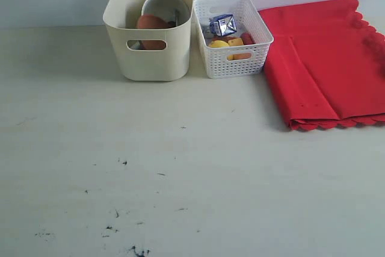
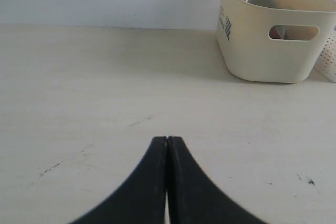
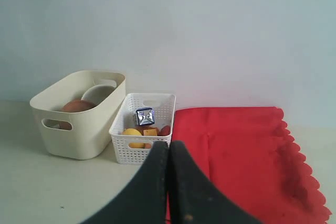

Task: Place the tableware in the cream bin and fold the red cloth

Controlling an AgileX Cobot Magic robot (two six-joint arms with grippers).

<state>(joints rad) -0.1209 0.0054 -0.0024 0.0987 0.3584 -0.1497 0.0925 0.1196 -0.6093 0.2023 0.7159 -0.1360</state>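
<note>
The cream bin (image 1: 150,28) stands at the back of the table with the white bowl (image 1: 167,7) and the brown wooden plate (image 1: 151,23) inside it. The same cream bin (image 2: 270,30) shows in the left wrist view, and the cream bin (image 3: 79,114) shows in the right wrist view. The red cloth (image 1: 328,64) lies folded at the back right, scalloped edges towards the front and right; the red cloth (image 3: 236,156) also shows in the right wrist view. My left gripper (image 2: 167,139) is shut and holds nothing, over bare table. My right gripper (image 3: 168,144) is shut and holds nothing. Neither arm appears in the exterior view.
A white lattice basket (image 1: 231,37) sits between bin and cloth, holding a small carton (image 1: 223,24), a lemon (image 1: 218,44) and cheese. Dark scuff marks (image 1: 120,221) dot the pale table (image 1: 180,167) near its front.
</note>
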